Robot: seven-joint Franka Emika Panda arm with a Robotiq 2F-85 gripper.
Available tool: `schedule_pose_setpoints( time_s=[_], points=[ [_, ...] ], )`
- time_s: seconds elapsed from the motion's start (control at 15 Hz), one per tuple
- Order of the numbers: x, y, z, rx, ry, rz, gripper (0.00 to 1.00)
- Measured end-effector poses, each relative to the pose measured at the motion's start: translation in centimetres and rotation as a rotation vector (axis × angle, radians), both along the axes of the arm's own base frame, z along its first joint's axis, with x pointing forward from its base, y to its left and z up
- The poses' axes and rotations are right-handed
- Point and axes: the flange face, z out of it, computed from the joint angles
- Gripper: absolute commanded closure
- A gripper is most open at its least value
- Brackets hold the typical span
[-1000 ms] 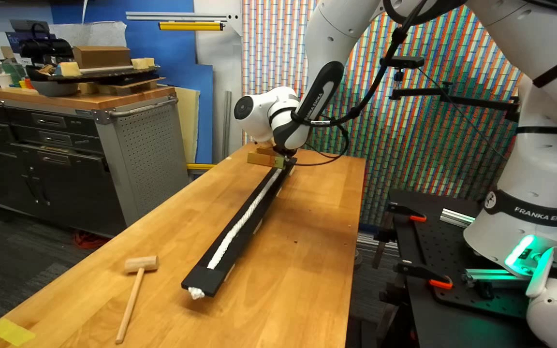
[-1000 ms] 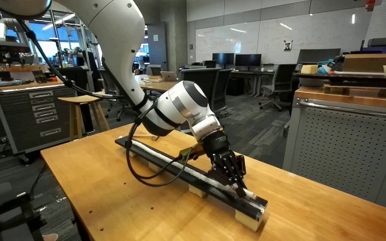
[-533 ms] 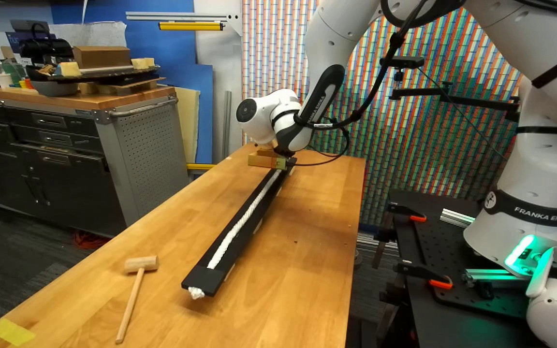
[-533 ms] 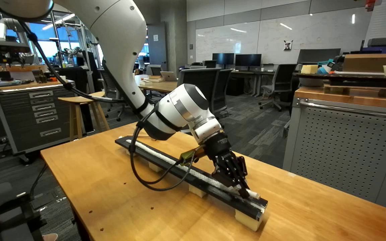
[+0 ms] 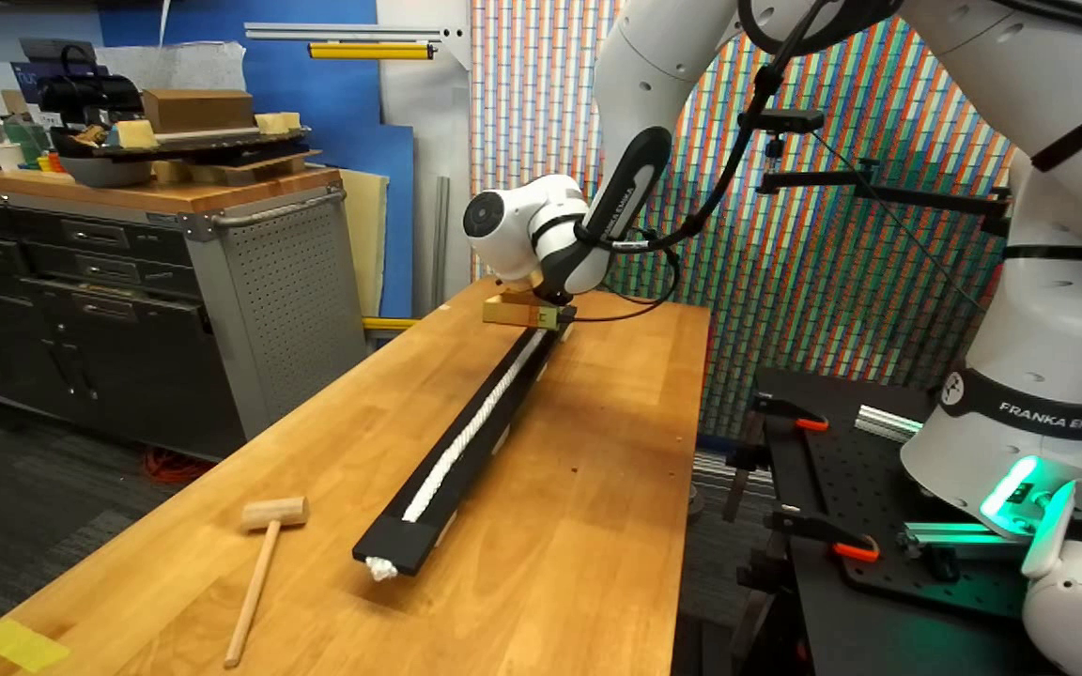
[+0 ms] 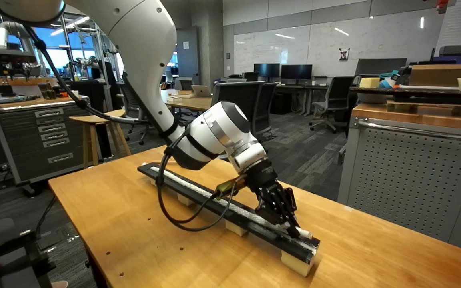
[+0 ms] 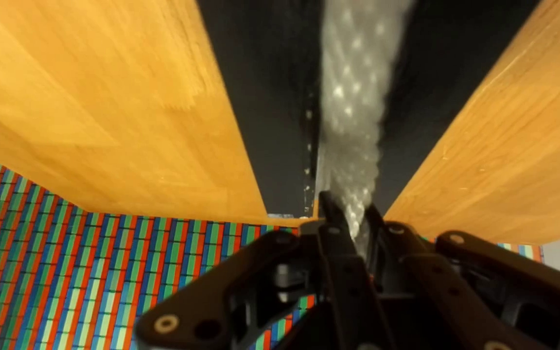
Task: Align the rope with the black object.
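Running lengthwise along the top of the black bar [image 5: 464, 466], the white rope [image 7: 353, 112] is found to be laid out nearly straight, with a slight bend [image 5: 453, 453] noted in an exterior view. The bar is carried above the wooden table [image 5: 597, 526] on pale blocks [image 6: 296, 264]. The gripper [image 7: 350, 206] is found clenched on the rope close to one end, with a short free tip [image 6: 305, 233] projecting beyond the grip. Whether that tip is resting on the bar or raised slightly cannot be told. In the wrist view a narrow slot or seam [image 7: 311, 150] is seen in the bar beside the rope. A white tuft [image 5: 379, 568] is noted at the bar's opposite end; its connection with the rope is not shown.

The rope is judged light, limp and not fragile; its braided surface should be gripped without much slip, though the loose tip may fray. It can be drawn but hardly pushed, as buckling would be expected. The hold near the tip is considered suitable, provided that tension is applied along the bar's axis and not sideways. Alignment is judged well advanced; before release, the held end should be set flush on the bar, and heavy pressure avoided lest the bar be shifted.
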Motion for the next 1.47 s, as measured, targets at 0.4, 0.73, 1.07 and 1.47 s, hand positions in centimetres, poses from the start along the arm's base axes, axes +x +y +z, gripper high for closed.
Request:
schedule_pose_setpoints(
  time_s=[0.4,0.73,1.07,1.47],
  points=[
    [-0.4,0.3,0.2,0.007,-0.006,0.022,0.97],
    [-0.5,0.3,0.2,0.008,-0.017,0.015,0.97],
    [-0.8,0.2,0.3,0.008,-0.032,-0.006,0.74],
    [-1.5,0.0,1.5,0.011,-0.061,-0.039,0.28]
  ],
)
